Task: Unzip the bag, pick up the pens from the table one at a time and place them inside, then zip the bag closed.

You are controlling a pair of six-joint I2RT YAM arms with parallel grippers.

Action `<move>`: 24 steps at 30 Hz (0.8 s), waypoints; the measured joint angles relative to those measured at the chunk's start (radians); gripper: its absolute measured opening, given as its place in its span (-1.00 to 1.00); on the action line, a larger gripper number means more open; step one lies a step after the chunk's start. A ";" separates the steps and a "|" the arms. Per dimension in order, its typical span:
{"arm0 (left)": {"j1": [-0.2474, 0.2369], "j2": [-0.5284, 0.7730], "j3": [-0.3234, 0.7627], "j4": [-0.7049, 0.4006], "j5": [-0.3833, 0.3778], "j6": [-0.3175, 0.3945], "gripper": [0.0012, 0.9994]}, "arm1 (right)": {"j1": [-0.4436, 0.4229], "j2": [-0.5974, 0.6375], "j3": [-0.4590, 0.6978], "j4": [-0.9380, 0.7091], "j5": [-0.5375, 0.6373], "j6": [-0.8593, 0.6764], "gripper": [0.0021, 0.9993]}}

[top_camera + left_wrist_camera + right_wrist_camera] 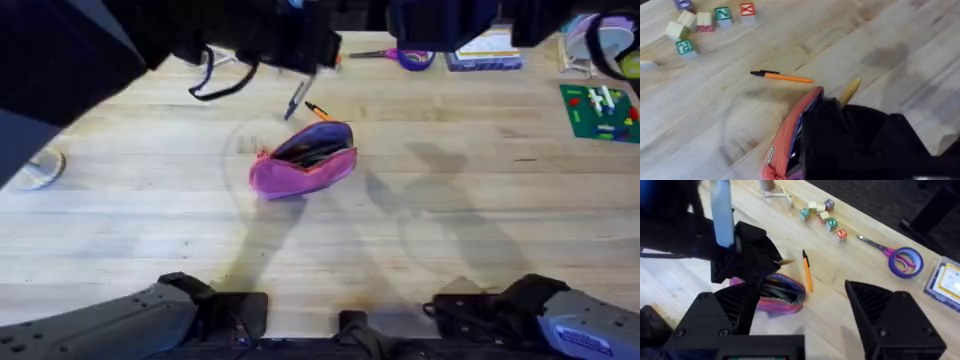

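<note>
The pink bag [303, 160] lies unzipped at the middle of the table [480, 260], its dark lining showing [782, 294]. An orange pen with a black tip [317, 111] rests on the wood just beyond the bag [782, 76] [807, 272]. My left gripper [840, 107] hangs above the bag's open mouth [790, 130], shut on a yellowish-tan pen [850, 89] whose tip sticks out past the fingers. The right wrist view shows that same gripper [747, 250] over the bag. My right gripper [800, 325] is high above the table, open and empty.
Purple-handled scissors [405, 57] [900, 260] lie at the table's far edge beside a stack of notebooks [485, 55]. Letter blocks [700, 22] [822, 215] sit beyond the pen. A green board [600, 110] is far right, a white round object [35, 170] far left.
</note>
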 joint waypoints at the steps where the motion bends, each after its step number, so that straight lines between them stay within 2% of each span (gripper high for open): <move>1: -0.013 0.000 0.000 -0.015 0.005 0.017 -0.91 | 0.000 -0.005 0.000 -0.003 0.000 0.000 1.00; 7: -0.077 0.017 0.000 -0.060 0.014 0.126 -0.91 | 0.000 -0.043 0.000 -0.061 0.000 0.000 1.00; 14: -0.083 0.098 -0.012 -0.036 0.067 0.254 -0.91 | 0.000 -0.098 0.000 -0.122 0.000 0.000 1.00; 15: -0.083 0.142 -0.014 -0.014 0.088 0.278 -0.91 | 0.000 -0.114 0.001 -0.122 0.000 0.000 1.00; 20: -0.083 0.229 -0.018 -0.026 0.137 0.296 -0.91 | 0.000 -0.118 0.002 -0.125 0.000 0.000 1.00; 24: -0.083 0.279 -0.018 -0.071 0.130 0.300 -0.91 | 0.000 -0.118 0.002 -0.125 0.000 0.000 1.00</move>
